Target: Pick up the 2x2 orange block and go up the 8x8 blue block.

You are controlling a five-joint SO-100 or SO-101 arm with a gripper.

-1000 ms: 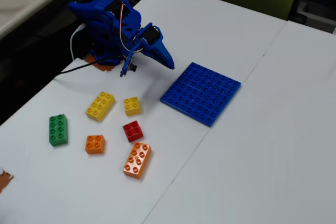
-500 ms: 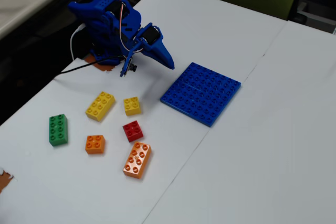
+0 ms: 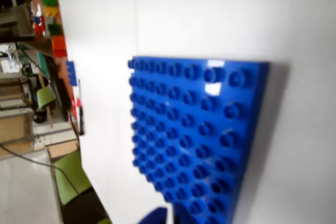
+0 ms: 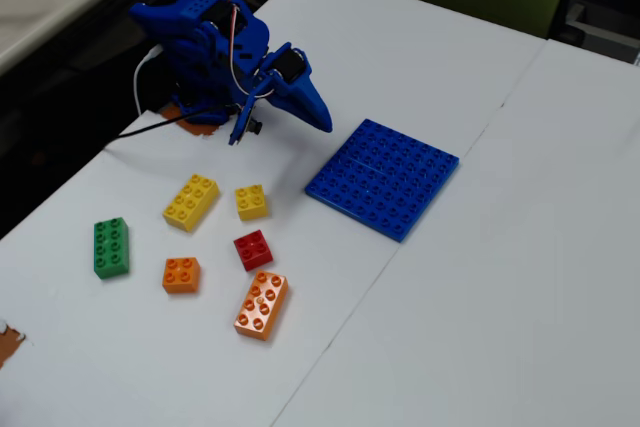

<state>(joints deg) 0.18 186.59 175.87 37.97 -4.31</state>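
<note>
Fixed view, 2x2 orange block well apart from raised pincer (empty, grip state unclear), 8x8 blue block nearer

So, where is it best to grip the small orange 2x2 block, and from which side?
Come from straight above with the pincer and close on two opposite flat side walls of the 2x2 orange block, below the studs. It lies flat, studs up, with free table all around; the red brick is a near neighbour.

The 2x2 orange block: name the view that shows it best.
The fixed view: the 2x2 orange block lies whole and unobstructed on the table, left of the red brick. The wrist view shows none of it.
</note>
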